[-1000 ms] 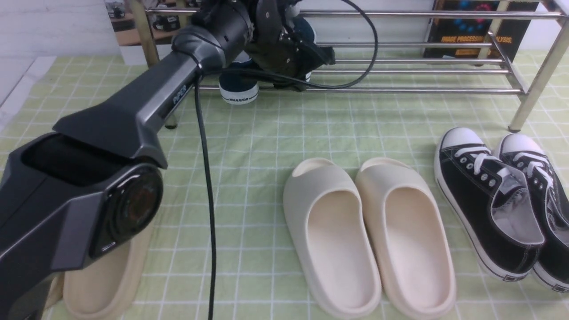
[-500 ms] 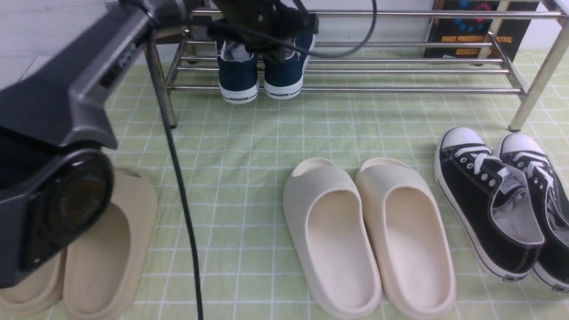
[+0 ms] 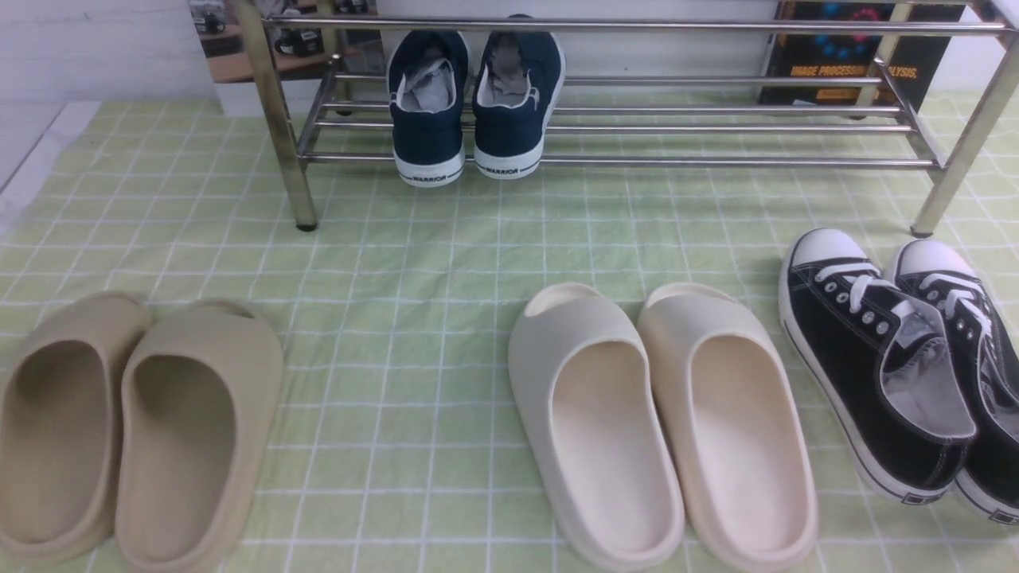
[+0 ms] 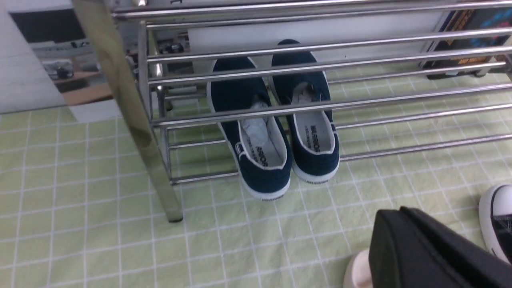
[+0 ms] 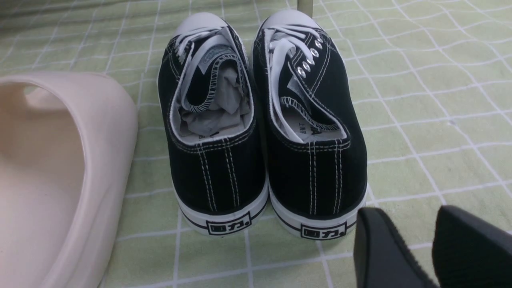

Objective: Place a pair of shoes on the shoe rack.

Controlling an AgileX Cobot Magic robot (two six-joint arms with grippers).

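The pair of shoes (image 3: 475, 99) is standing on the lowest shelf of the shoe rack (image 3: 716, 162), near its left end. Both are navy canvas slip-ons with smooth white rubber soles, and crumpled paper is tucked toward the toes. They are lying side by side, touching or almost touching. Their long axes are running from front to back across the bars, with the heels facing the robot and slightly overhanging the front bar, and the toes pointing away toward the wall. The word "WARRIOR" is showing on the heel strips.

The rack is made of shiny round steel tubes, and its upper bars are crossing over the shoes in the left wrist view, hiding part of the toes. Its right end is being cut off by the frame edge.

The desk (image 3: 446, 239) is wearing a thin, lightly wrinkled green cloth with a white grid. On it, matte beige foam slides (image 3: 135, 430), cream foam slides (image 3: 661, 422) and black lace-up sneakers (image 3: 899, 358) are sitting in front of the rack; the sneakers are partly cut off at the right.

The left gripper (image 4: 424, 252) is showing only as a dark block in its own camera; it is clenched and empty. The right gripper (image 5: 412, 248) is hanging just behind the sneakers' heels, its two black fingers (image 5: 380, 252) parted, grasping nothing.
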